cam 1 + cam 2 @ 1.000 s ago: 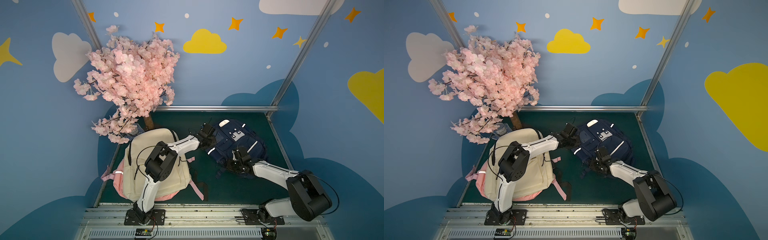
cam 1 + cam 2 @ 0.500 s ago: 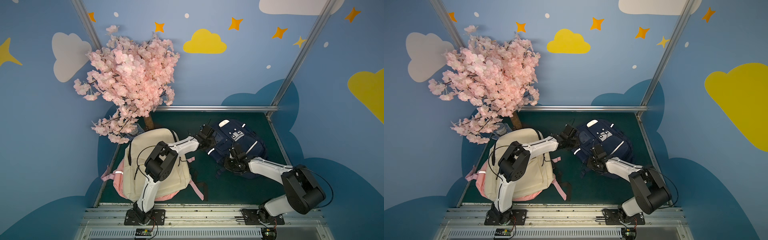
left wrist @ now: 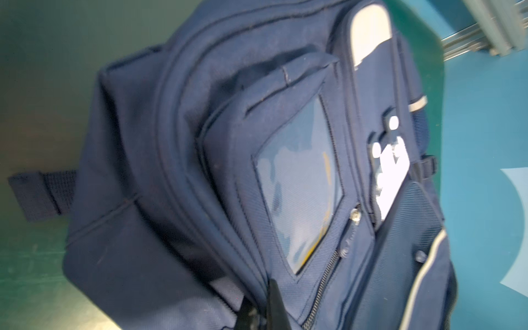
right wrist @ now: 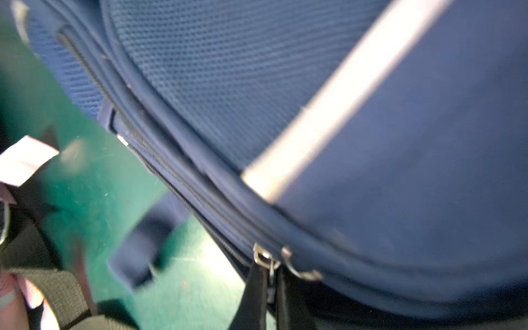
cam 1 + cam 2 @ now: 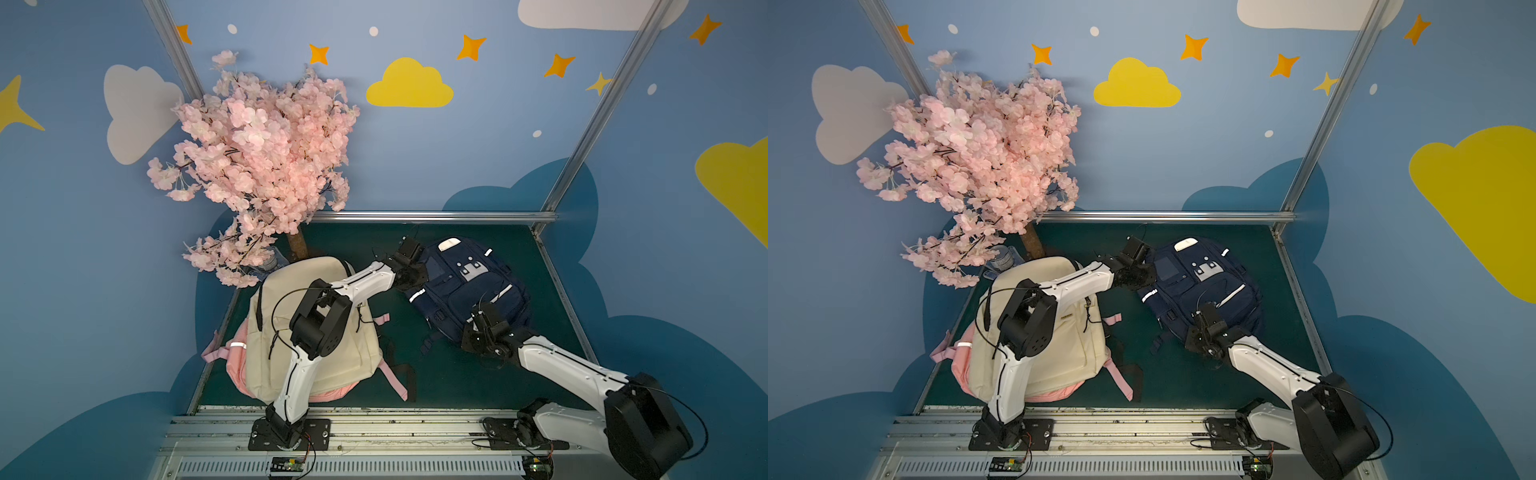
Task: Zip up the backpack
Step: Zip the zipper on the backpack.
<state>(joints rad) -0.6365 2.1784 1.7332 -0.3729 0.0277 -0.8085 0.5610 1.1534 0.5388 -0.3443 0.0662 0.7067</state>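
A navy backpack (image 5: pixel 469 286) (image 5: pixel 1200 282) lies on the green table at the right in both top views. My left gripper (image 5: pixel 415 279) (image 3: pixel 264 310) is at its far left edge, shut on a fold of the backpack's fabric (image 3: pixel 200 280). My right gripper (image 5: pixel 476 322) (image 4: pixel 271 285) is at the bag's near edge, shut on a metal zipper pull (image 4: pixel 264 255). A second pull (image 4: pixel 300 270) hangs loose just beside it. The zipper track (image 4: pixel 171 185) runs away along the bag's side seam.
A cream and pink backpack (image 5: pixel 361 357) (image 5: pixel 1075 353) lies at the left under my left arm, its straps spread toward the middle. A pink blossom tree (image 5: pixel 257 166) stands at the back left with a bottle (image 5: pixel 270 262) at its foot. Metal rails edge the table.
My right gripper has closed on the zipper pull and shifted slightly along the bag's near edge. My left gripper has kept its hold on the fabric.
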